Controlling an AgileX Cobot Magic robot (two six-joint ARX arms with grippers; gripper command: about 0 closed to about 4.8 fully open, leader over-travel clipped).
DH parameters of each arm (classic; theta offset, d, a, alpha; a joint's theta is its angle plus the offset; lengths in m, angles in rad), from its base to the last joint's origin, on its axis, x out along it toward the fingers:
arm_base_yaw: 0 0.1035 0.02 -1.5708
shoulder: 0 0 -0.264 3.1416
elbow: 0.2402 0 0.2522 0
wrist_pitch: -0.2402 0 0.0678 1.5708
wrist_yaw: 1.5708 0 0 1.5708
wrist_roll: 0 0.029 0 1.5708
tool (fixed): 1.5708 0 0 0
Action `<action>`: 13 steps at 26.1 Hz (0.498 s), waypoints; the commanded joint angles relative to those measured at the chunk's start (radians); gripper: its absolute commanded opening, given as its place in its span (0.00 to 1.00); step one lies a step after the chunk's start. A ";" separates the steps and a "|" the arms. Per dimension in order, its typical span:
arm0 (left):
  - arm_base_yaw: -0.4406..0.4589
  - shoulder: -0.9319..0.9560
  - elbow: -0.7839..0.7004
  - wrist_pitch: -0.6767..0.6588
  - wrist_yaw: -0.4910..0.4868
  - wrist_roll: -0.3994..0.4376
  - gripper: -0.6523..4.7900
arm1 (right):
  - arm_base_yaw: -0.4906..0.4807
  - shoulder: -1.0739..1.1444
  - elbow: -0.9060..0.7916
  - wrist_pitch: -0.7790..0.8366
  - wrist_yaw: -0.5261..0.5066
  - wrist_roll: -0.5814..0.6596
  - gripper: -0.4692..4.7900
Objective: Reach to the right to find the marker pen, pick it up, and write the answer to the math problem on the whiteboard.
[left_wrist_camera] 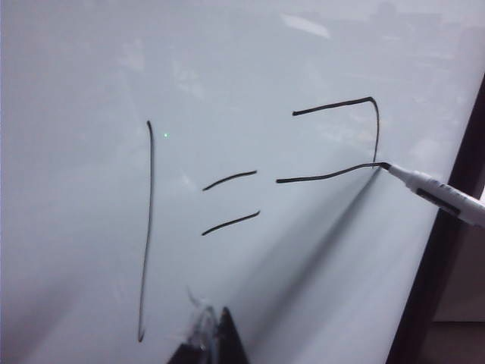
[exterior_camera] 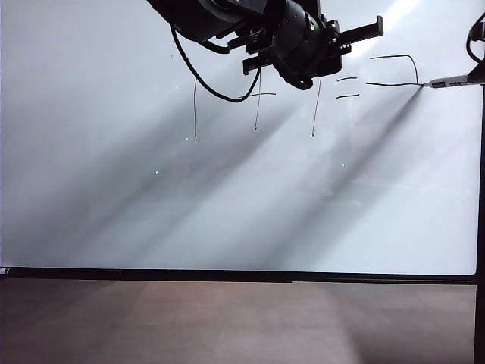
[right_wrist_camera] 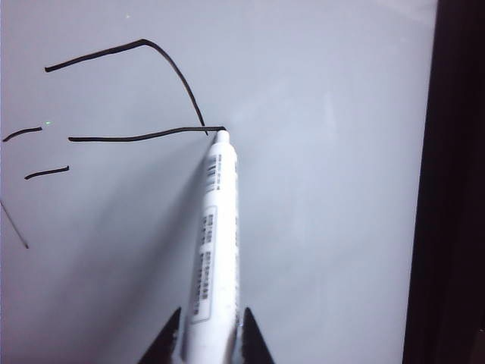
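Observation:
The whiteboard (exterior_camera: 227,205) fills the exterior view. On it the math problem (exterior_camera: 258,102) reads one plus one, then two short dashes (left_wrist_camera: 231,201). Right of the dashes are the answer's strokes (right_wrist_camera: 144,83): a top bar, a curved down stroke and a level line. The grey-white marker pen (right_wrist_camera: 216,250) rests its dark tip where the down stroke meets that line. My right gripper (right_wrist_camera: 211,341) is shut on the pen's barrel; in the exterior view the pen (exterior_camera: 452,81) and a dark bit of the gripper show at the right edge. My left gripper (left_wrist_camera: 214,330) hovers shut and empty before the second one.
My black left arm (exterior_camera: 288,34) hangs across the top middle of the board, a cable (exterior_camera: 198,76) looping below it. The board's black frame runs along the bottom (exterior_camera: 242,276) and the right side (exterior_camera: 480,189). A brown surface (exterior_camera: 227,326) lies below.

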 commanded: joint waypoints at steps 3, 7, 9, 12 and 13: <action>0.000 -0.005 0.003 0.009 -0.002 0.000 0.11 | 0.020 -0.033 0.005 0.017 -0.045 0.013 0.08; 0.000 -0.005 0.003 0.009 -0.003 0.000 0.11 | 0.070 -0.051 0.006 0.017 -0.044 0.013 0.08; 0.000 -0.005 0.003 0.008 -0.003 0.000 0.11 | 0.093 -0.051 0.006 0.018 -0.038 0.016 0.08; 0.000 -0.005 0.003 0.009 -0.002 0.000 0.11 | 0.134 -0.050 0.006 0.018 -0.022 0.014 0.08; 0.000 -0.005 0.003 0.009 -0.003 0.000 0.11 | 0.143 -0.048 0.006 0.017 -0.013 0.011 0.08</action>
